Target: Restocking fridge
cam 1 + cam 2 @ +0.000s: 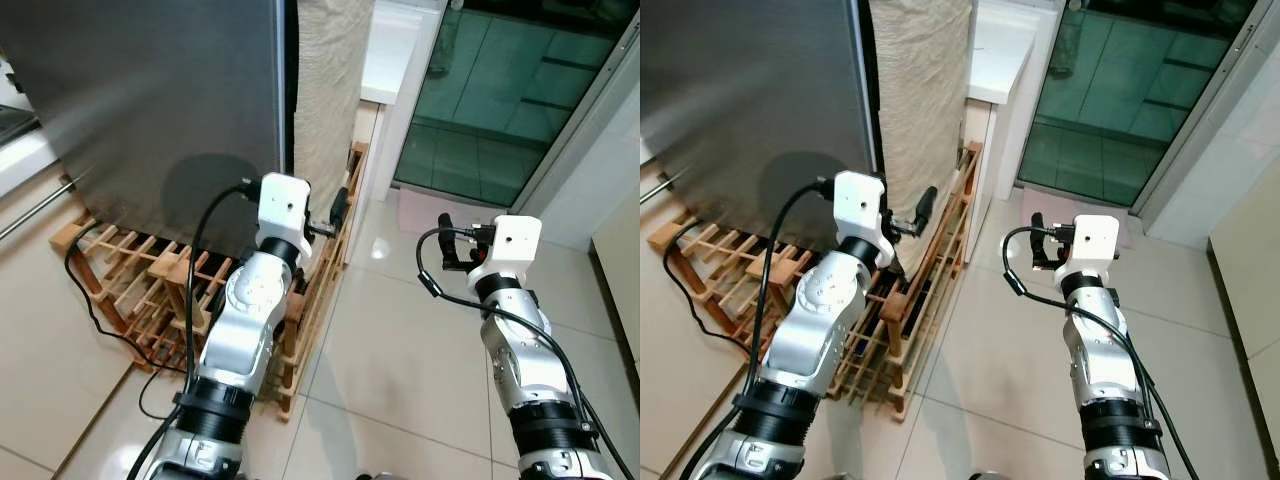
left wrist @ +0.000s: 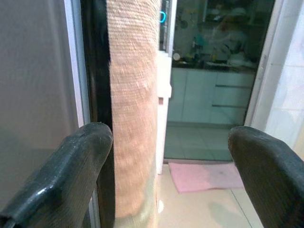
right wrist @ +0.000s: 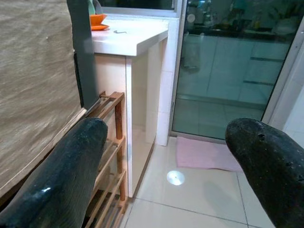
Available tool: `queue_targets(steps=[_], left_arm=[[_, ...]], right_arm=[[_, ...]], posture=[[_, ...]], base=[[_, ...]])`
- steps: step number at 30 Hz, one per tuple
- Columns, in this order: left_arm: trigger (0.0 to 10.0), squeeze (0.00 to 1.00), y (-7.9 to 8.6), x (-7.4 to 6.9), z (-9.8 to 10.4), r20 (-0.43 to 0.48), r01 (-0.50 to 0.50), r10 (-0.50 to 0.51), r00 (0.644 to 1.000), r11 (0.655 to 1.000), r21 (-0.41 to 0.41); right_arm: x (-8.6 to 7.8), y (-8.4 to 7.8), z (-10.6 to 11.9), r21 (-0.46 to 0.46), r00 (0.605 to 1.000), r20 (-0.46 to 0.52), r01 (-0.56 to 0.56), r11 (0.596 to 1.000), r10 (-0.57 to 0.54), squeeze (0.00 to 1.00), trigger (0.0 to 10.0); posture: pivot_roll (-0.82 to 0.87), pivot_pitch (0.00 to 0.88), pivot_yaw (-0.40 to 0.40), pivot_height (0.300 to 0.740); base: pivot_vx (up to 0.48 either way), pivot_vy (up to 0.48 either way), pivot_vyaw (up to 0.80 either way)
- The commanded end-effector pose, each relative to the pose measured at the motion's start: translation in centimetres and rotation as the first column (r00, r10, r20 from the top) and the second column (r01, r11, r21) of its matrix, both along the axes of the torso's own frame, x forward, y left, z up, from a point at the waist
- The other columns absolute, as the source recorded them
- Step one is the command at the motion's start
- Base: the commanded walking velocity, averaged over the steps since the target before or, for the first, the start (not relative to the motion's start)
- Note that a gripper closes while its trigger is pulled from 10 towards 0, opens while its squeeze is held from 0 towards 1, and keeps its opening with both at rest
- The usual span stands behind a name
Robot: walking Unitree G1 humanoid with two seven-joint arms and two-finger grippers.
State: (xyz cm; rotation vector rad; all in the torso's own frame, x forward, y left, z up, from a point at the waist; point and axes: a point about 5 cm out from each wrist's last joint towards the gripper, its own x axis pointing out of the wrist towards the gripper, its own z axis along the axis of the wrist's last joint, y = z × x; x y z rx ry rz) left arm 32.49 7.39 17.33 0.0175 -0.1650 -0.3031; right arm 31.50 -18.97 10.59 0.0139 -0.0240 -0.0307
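While both hands gape wide and hold nothing, the left hand [image 2: 166, 166] hovers by the right edge of the closed grey fridge [image 1: 150, 110] at 11 o'clock above a wooden rack [image 1: 130, 290], the right hand [image 3: 175, 161] over floor tiles [image 1: 400, 340] at 2 o'clock; no writing is legible.

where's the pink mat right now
In the left eye view the pink mat lies on the tiled floor ahead, right of centre, before the glass door and beyond the right gripper.
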Motion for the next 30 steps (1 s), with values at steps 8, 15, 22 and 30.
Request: queue_targets(steps=[8, 15, 22, 30], left_arm=[[10.0, 0.00, -0.2, -0.1, 0.9, -0.009, -0.017, 0.017, 1.000, 1.000, 0.002], [10.0, 0.00, 0.3, 0.0, 0.9, -0.045, -0.034, 0.033, 0.998, 0.999, -0.013], [10.0, 0.00, -1.4, 0.2, 0.3, -0.205, 0.035, -0.075, 0.976, 0.981, -0.191], [10.0, 0.00, -3.4, -0.5, 2.0, -0.101, 0.218, -0.225, 0.969, 0.973, -0.070]], right_arm=[[-0.4, 1.1, -0.4, 0.005, 0.999, -0.017, -0.027, 1.000, 0.027, 0.00, 10.0], [-0.4, 1.2, -0.4, 0.012, 1.000, -0.018, -0.022, 1.000, 0.022, 0.00, 10.0], [-0.3, 1.3, -0.6, 0.017, 0.999, -0.029, -0.026, 1.000, 0.026, 0.00, 10.0], [0.0, 1.5, -0.3, 0.023, 0.999, -0.016, -0.028, 0.999, 0.028, 0.00, 10.0]], posture=[[0.02, 0.000, -0.057, 0.740], [0.01, 0.000, -0.044, 0.740], [0.01, 0.000, -0.045, 0.740], [0.01, 0.000, -0.033, 0.740]], base=[[0.000, 0.000, 0.00], [0.000, 0.000, 0.00], [0.000, 0.000, 0.00], [0.000, 0.000, 0.00]])
